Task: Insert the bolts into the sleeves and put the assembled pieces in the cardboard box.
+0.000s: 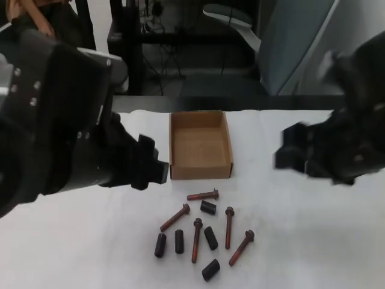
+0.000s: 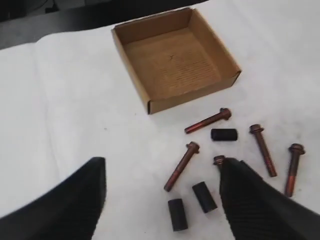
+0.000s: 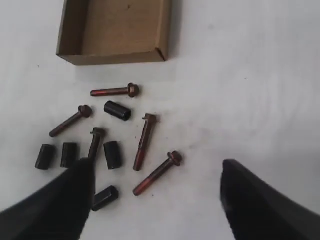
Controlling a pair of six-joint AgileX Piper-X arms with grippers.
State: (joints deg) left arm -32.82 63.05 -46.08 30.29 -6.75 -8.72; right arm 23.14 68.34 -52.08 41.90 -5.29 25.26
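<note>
The left claw [image 2: 160,169] and right claw [image 3: 157,169] are wide open, holding nothing. It would be best to grab one bolt [image 2: 181,167] near its head and one sleeve [image 3: 117,110], then line them up straight.

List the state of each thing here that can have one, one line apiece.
Cardboard box: open on top, empty.
Bolts: five, lying loose on the cloth, none inserted.
Sleeves: five, loose, all unfilled.
Left pincer: open, holding nothing.
Right pincer: open, holding nothing.
</note>
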